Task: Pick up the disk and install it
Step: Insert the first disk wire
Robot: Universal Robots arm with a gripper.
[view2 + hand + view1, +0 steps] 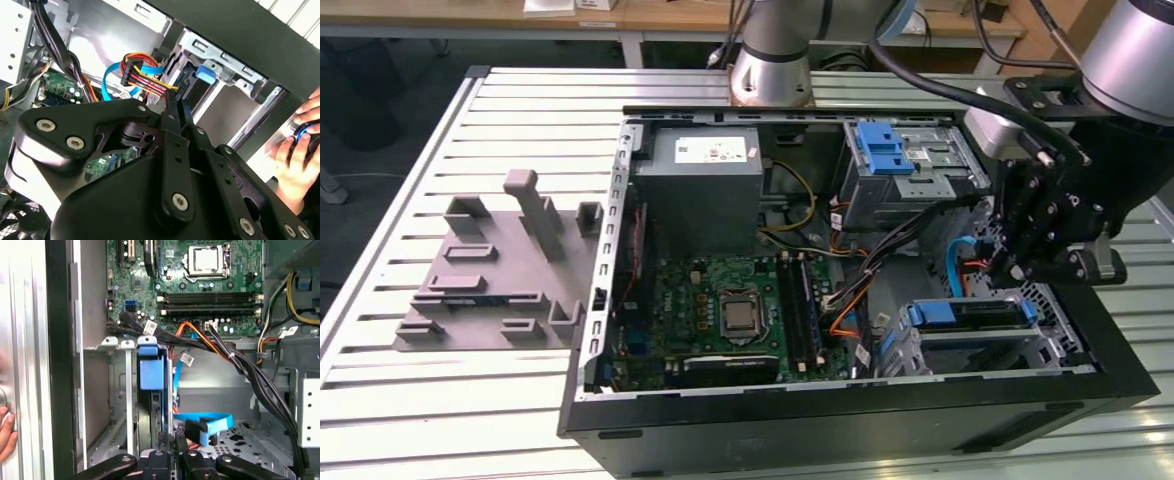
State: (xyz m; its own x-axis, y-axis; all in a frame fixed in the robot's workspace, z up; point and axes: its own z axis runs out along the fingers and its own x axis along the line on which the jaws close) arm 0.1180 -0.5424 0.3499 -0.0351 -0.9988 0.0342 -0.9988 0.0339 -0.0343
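Disk (150, 374) sits upright in the case's lower bay; pincer (172, 442) right above it, apparently pinched narrow, gripping nothing.

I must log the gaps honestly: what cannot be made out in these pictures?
- Label of the disk: first wrist view, it stands edge-on in the drive bay.
- What the person's hand holds: second wrist view, cut by the edge.
- Motherboard: second wrist view, the gripper hides most.
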